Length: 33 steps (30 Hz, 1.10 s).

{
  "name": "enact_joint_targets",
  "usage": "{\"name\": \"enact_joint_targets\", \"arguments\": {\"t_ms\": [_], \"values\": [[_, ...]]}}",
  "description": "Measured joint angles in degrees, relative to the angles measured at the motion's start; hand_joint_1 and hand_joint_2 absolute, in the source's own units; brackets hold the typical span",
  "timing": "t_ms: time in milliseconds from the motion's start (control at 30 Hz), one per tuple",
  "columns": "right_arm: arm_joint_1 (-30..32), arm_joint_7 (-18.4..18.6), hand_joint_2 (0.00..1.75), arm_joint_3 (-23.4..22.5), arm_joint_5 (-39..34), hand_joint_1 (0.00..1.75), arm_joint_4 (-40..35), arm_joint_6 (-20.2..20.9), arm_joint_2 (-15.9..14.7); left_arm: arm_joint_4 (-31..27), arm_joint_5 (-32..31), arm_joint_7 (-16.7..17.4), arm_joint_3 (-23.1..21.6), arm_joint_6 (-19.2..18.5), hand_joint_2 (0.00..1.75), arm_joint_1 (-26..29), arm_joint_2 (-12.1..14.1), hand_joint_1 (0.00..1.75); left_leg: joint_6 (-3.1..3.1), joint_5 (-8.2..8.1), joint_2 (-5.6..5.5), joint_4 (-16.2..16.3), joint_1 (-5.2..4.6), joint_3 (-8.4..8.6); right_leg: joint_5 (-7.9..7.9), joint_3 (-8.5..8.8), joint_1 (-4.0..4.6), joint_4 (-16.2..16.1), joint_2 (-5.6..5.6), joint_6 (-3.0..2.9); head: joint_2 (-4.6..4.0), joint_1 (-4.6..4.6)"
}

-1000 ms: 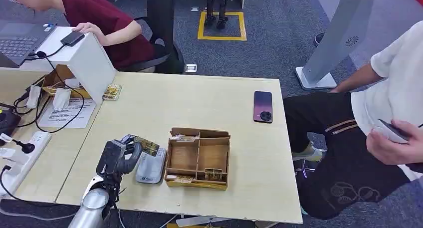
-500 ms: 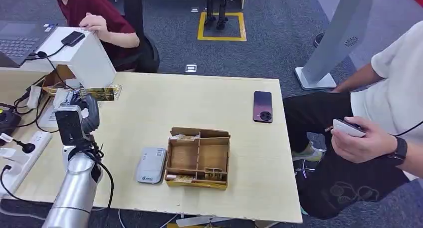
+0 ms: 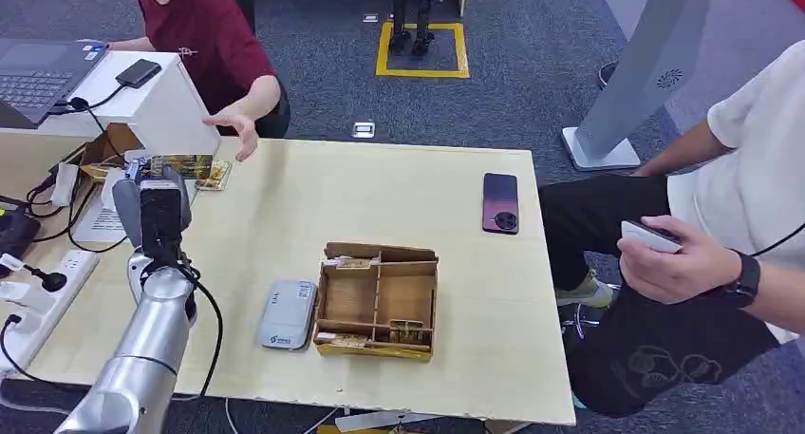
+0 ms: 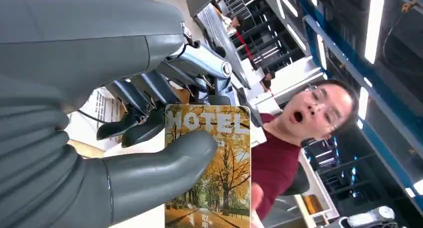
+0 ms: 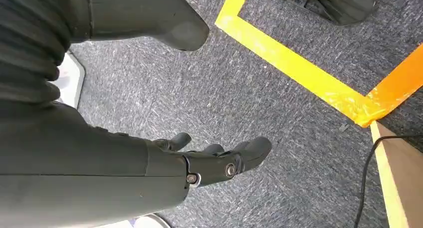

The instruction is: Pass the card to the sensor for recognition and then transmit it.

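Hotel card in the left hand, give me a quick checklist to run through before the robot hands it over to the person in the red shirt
1. Grip: the left hand pinches the hotel card between thumb and fingers. Ok.
2. Card free to take: the end beyond the thumb is exposed. Ok.
3. Receiver ready: the person's hand reaches over the table corner, open, near the card but apart from it. Ok.
4. Sensor step done: the grey card reader lies on the table beside the wooden box; whether it read the card, cannot tell.
5. Right hand out of the way: it hangs open over the carpet. Ok.
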Motion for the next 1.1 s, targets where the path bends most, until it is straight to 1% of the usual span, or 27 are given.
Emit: {"name": "enact_joint_targets", "arguments": {"t_ms": [133, 267, 467, 500, 600, 667, 767, 800, 833, 900, 967, 1000, 1100], "values": [[-0.01, 0.00, 1.75, 0.04, 0.07, 0.00, -0.02, 0.00, 0.09, 1.29, -0.15, -0.17, 0.04, 0.15, 1.75, -0.41, 0.00, 1.75, 0.00, 0.00, 0.00, 0.00, 0.00, -0.01, 0.00, -0.01, 0.00, -0.01, 0.00, 0.00, 0.00, 0.00], [-0.04, 0.00, 1.75, 0.15, 0.33, 0.00, -0.02, 0.07, 0.13, 2.84, -0.57, -0.55, 0.46, 1.12, 1.75, -1.31, 0.00, 1.75, 0.00, 0.00, 0.00, 0.00, 0.00, -0.01, 0.00, -0.01, -0.01, -0.01, 0.00, 0.00, 0.00, 0.00], [-0.03, 0.00, 1.75, 0.15, 0.44, 0.00, -0.02, 0.02, 0.15, 3.93, -0.79, -0.81, 0.61, 1.14, 1.75, -1.81, 0.00, 1.75, 0.00, 0.00, 0.00, 0.00, 0.00, -0.01, 0.00, -0.02, -0.01, 0.00, 0.01, 0.00, 0.00, 0.00], [-0.03, 0.00, 1.75, 0.15, 0.48, 0.00, -0.02, 0.02, 0.15, 4.06, -0.81, -0.83, 0.63, 1.14, 1.75, -1.86, 0.00, 0.00, 0.00, 0.00, 0.00, 0.00, 0.00, -0.01, 0.00, -0.02, 0.00, 0.00, 0.01, 0.00, 0.00, 0.00], [-0.04, 0.00, 1.75, 0.15, 0.59, 0.00, -0.02, 0.04, 0.15, 4.41, -0.68, -0.92, 0.70, 0.66, 1.75, -1.89, 0.04, 0.00, 0.00, 0.00, 0.01, 0.00, 0.00, -0.01, 0.00, -0.02, 0.00, 0.00, 0.01, 0.00, 0.00, 0.00], [-0.04, 0.00, 1.75, 0.13, 0.74, 0.00, -0.02, -0.02, 0.15, 4.57, 0.76, -0.85, 0.83, -1.11, 1.75, -1.91, 0.20, 0.00, 0.00, 0.00, 0.01, 0.00, 0.00, -0.01, 0.00, -0.03, 0.00, 0.00, 0.01, 0.00, 0.00, 0.00], [-0.03, 0.00, 1.75, 0.13, 0.77, 0.00, -0.02, -0.24, 0.15, 4.57, 2.93, 0.85, 1.24, -4.48, 1.75, -2.02, 0.28, 0.00, 0.00, 0.00, 0.01, 0.00, 0.00, -0.01, 0.00, -0.04, 0.00, 0.00, 0.01, 0.00, 0.00, 0.00], [-0.03, 0.00, 1.75, 0.13, 0.77, 0.00, -0.04, -0.26, 0.15, 4.57, 3.32, 1.09, 1.29, -5.14, 0.00, -2.06, 0.28, 0.00, 0.00, 0.00, 0.01, 0.00, 0.00, -0.01, 0.00, -0.04, 0.00, 0.00, 0.01, 0.00, 0.00, 0.00], [-0.02, 0.00, 1.75, 0.13, 0.74, 0.00, -0.02, -0.31, 0.15, 4.54, 3.80, 1.71, 1.31, -5.95, 1.75, -2.11, 0.28, 0.00, 0.00, 0.00, 0.01, 0.00, 0.00, -0.01, 0.00, -0.04, 0.00, 0.00, 0.01, 0.00, 0.00, 0.00], [0.02, 0.00, 1.75, 0.04, 0.31, 0.00, -0.02, -0.72, 0.15, 4.35, 5.31, 3.65, 1.31, -9.17, 1.75, -2.11, 0.28, 0.00, -0.03, 0.02, 0.01, 0.00, 0.00, -0.02, 0.00, -0.04, 0.00, 0.00, 0.01, 0.00, 0.00, 0.00], [0.11, -0.37, 1.75, -0.22, -0.24, 0.00, -0.02, -1.16, 0.15, 2.81, 6.82, 3.78, 1.27, -15.42, 1.75, -1.43, 0.42, 0.00, -0.03, 0.02, 0.01, 0.00, 0.00, -0.03, 0.01, -0.02, -0.01, 0.01, 0.01, 0.00, 0.00, 0.00], [0.19, -0.59, 1.75, -0.31, -0.39, 0.00, -0.02, -1.22, 0.13, 1.28, 7.35, 3.39, 1.14, -17.87, 1.75, -0.29, 0.55, 0.00, -0.03, 0.02, 0.04, 0.00, 0.00, -0.02, 0.01, -0.02, -0.02, 0.01, 0.07, 0.00, 0.00, 0.02], [0.91, -1.77, 1.75, -1.16, -1.22, 0.00, -0.02, -1.22, 0.11, -9.13, 7.34, 0.74, -1.84, -29.08, 1.75, 5.98, 2.43, 0.00, 0.00, -0.02, 0.12, -0.01, -0.01, -0.03, 0.00, -0.07, -0.02, 0.00, 0.19, 0.00, 0.00, 0.00]]}}
